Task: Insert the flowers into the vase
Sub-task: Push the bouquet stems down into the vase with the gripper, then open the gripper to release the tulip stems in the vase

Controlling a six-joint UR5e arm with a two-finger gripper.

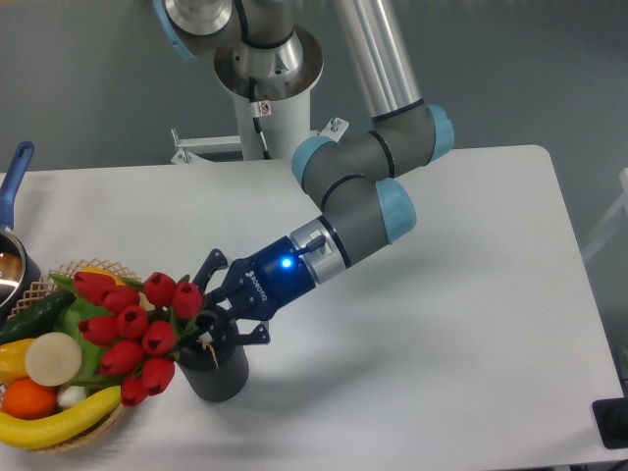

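- Gripper [208,316], lower left of centre, fingers clamped on the flowers' stems right over the vase [217,368] mouth.
- Flowers [135,329] lean left, red heads hanging over basket [126,407] edge, lower left.
- Vase upright on table [442,294], just right of basket w/ banana [54,425].
- Pot handle [14,182] at far left edge.
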